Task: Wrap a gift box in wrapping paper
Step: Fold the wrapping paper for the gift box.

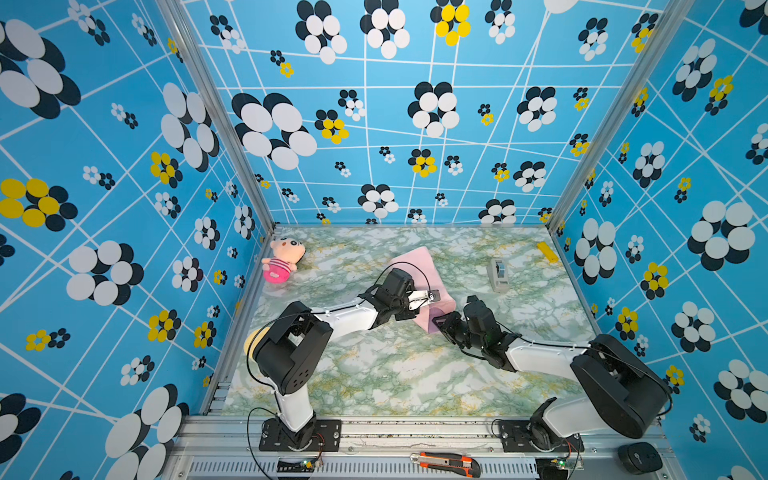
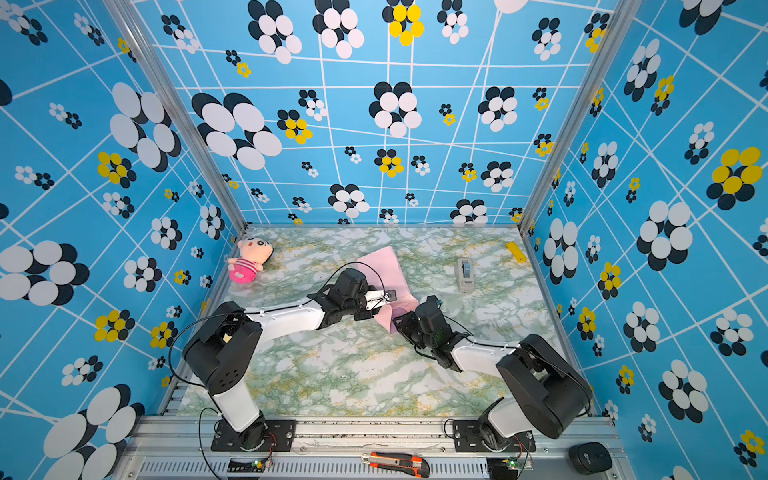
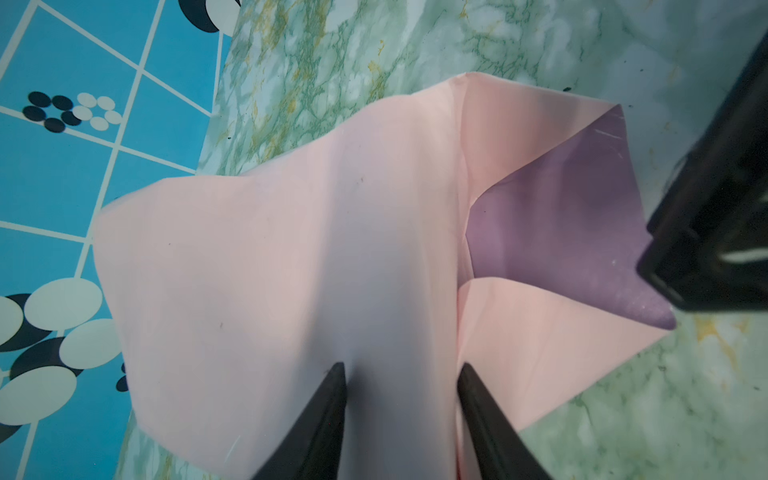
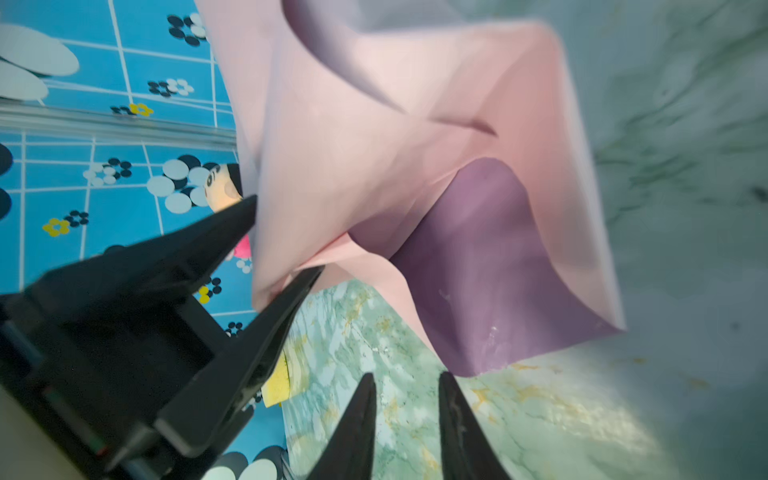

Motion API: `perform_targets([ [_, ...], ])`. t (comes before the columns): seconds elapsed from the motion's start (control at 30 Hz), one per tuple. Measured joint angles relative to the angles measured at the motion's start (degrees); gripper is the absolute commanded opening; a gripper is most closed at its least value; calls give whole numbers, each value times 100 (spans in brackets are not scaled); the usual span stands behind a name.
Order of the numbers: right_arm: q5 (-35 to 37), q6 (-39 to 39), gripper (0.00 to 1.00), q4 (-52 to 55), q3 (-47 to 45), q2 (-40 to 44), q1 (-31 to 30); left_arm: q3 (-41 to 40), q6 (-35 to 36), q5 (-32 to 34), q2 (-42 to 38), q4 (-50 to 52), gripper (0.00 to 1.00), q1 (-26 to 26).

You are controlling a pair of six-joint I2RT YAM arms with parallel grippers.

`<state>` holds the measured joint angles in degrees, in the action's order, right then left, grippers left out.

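End fold seems in hand: left hand [image 3: 401, 368] grips the bunched wrapping paper [image 3: 291, 249], while the empty, parted right hand [image 4: 409, 378] should next catch its lilac flap [image 4: 478, 270].

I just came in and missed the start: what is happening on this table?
The left gripper clamps the folded wrapping paper, pink side out, on the marble table. The right gripper, jaws open and empty, sits close to a loose purple flap. The gift box is not visible; wrapping is unfinished.
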<state>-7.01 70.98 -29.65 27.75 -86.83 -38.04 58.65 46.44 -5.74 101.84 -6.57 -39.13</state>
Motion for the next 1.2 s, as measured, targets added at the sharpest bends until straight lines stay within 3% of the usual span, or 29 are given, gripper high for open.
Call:
perform_targets([
  [0.37, -90, 330, 12, -1036, 706, -1331, -160, 68, -83, -22, 11, 81, 39, -13],
  [0.57, 22, 470, 11, -1318, 887, -1899, -116, 68, -101, -2, 11, 79, 39, -11],
  [0.8, 92, 466, 13, -1220, 815, -1884, 42, 68, -101, -2, 11, 81, 39, -11],
  [1.2, 87, 293, 16, -962, 667, -1025, -245, 72, -101, 0, 11, 85, 39, -11],
])
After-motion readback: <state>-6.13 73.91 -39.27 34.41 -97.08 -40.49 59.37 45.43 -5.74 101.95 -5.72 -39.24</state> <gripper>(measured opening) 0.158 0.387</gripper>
